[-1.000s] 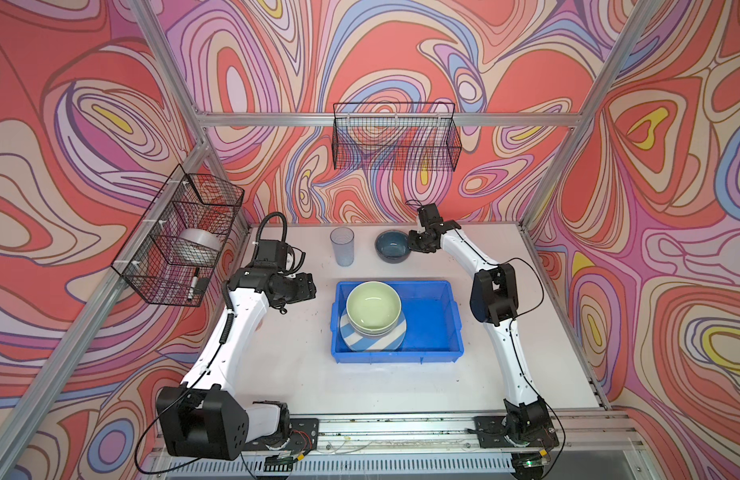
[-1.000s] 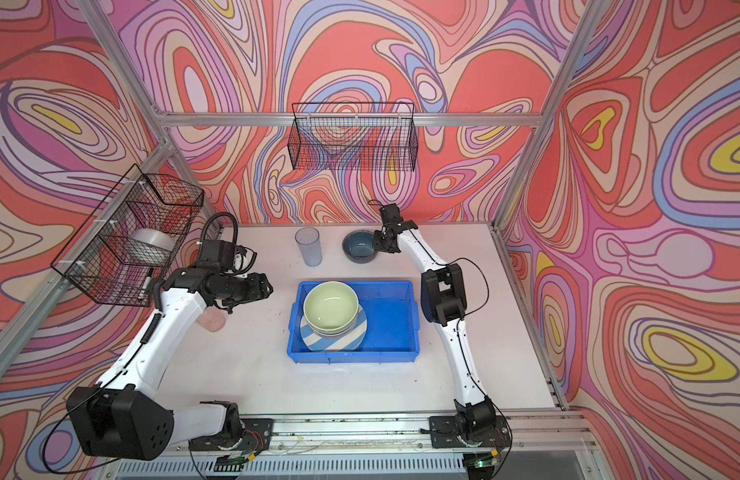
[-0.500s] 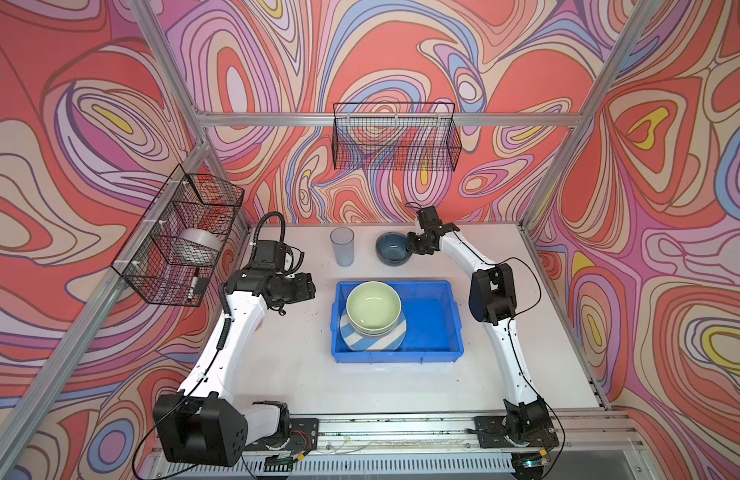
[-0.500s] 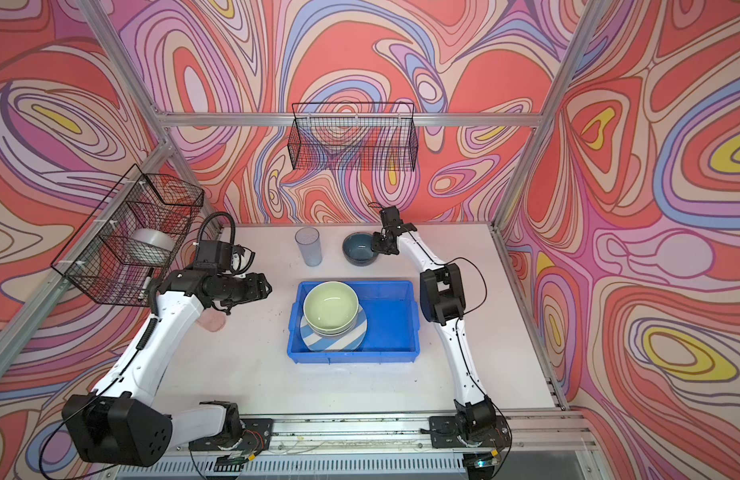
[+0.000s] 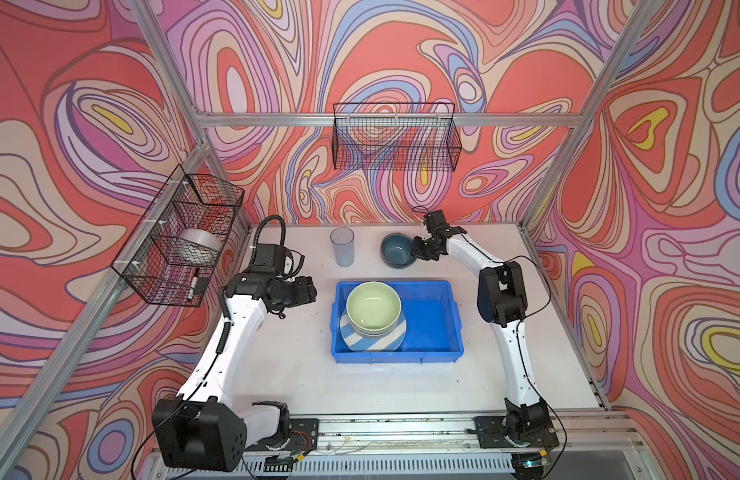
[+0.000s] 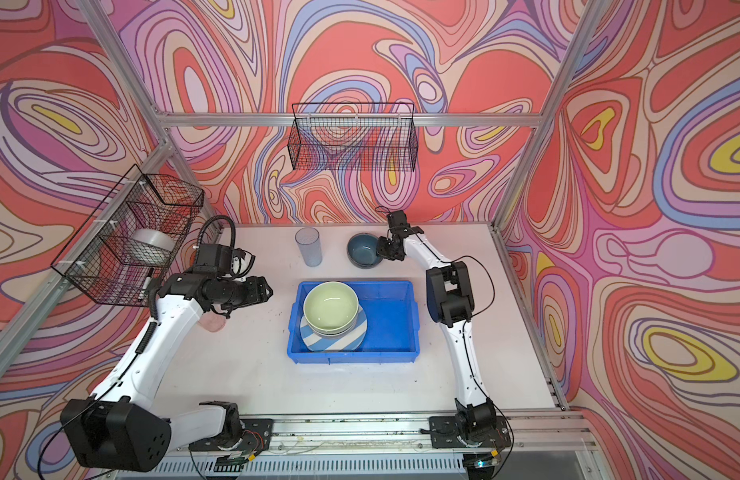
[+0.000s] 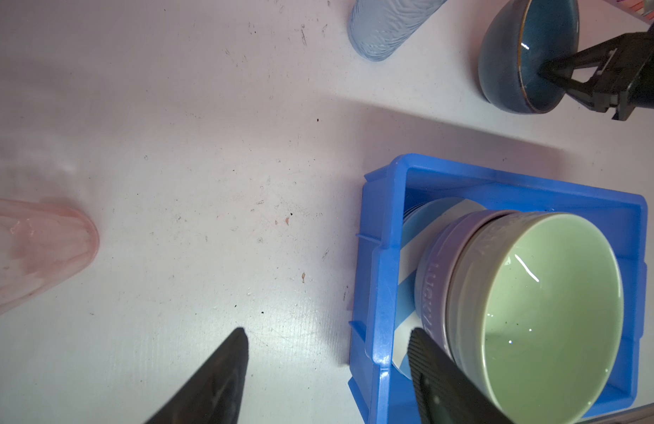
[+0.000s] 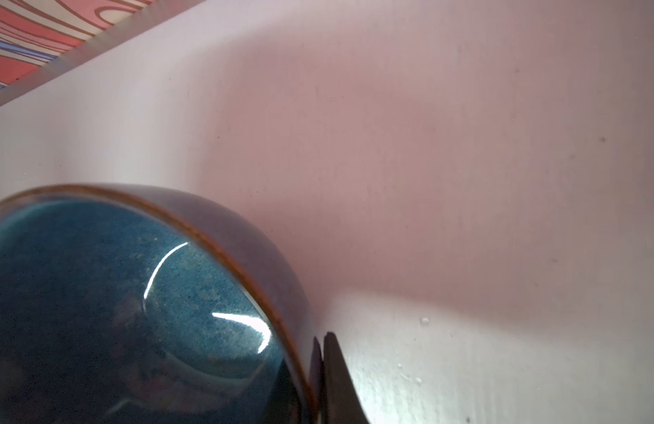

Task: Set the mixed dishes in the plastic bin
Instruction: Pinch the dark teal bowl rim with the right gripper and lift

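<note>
The right gripper is working at the back of the table. Its fingers are pressing almost together and pinching the rim of the dark blue bowl on the side nearest that arm. In the left wrist view the two black fingers are tapering to a single point at that rim. In the right wrist view one finger is lying against the outside of the bowl's wall, and the inner finger is not clearly visible. The bowl, glossy teal inside with a brown edge, is sitting behind the plastic bin and apart from it. Whether its base is touching the table cannot be told.

The left gripper is holding nothing, its fingers standing wide apart. In both top views it is hovering over the table just left of the bin and pointing toward it.

The bright blue bin is lying at the middle of the table. Toward its left end the pale green bowl is nesting in the lavender bowl, and both are resting on the blue-white striped plate.

The clear bluish tumbler is standing upright behind the bin, left of the dark blue bowl and apart from it. The pink tumbler is sitting on the table beneath the left forearm, well apart from the bin and mostly hidden in a top view.
</note>
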Motion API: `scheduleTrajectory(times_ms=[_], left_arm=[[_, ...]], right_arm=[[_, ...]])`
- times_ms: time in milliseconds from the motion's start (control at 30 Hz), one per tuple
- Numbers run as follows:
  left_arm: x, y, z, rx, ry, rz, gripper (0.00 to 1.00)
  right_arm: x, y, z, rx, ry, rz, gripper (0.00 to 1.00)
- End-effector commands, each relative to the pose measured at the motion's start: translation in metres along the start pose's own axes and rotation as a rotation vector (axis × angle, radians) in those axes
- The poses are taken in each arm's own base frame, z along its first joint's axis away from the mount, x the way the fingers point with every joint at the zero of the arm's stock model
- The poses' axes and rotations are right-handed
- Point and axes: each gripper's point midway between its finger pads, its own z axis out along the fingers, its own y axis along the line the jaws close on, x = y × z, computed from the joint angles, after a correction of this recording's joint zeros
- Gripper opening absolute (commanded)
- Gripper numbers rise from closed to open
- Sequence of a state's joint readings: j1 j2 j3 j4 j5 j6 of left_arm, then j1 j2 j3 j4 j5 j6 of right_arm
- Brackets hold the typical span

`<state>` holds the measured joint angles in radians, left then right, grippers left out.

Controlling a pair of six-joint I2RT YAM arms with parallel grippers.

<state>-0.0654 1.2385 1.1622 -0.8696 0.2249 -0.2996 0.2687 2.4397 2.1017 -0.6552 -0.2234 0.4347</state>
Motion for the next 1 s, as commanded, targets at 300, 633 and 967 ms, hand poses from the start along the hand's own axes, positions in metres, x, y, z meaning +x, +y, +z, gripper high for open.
scheduleTrajectory(times_ms=[300,633,967], left_arm=[[0.005,-0.002,-0.001,0.029,-0.004,0.003,0.74],[0.003,-0.002,-0.006,0.029,-0.036,0.031,0.79],[0.003,0.000,-0.006,0.020,-0.051,0.032,0.83]], right_arm=[[-0.047,0.068,-0.133,-0.162,-0.185,-0.100,0.00],[-0.012,0.104,-0.195,-0.173,-0.131,-0.272,0.00],[0.047,0.163,-0.243,-0.255,-0.056,-0.437,0.00]])
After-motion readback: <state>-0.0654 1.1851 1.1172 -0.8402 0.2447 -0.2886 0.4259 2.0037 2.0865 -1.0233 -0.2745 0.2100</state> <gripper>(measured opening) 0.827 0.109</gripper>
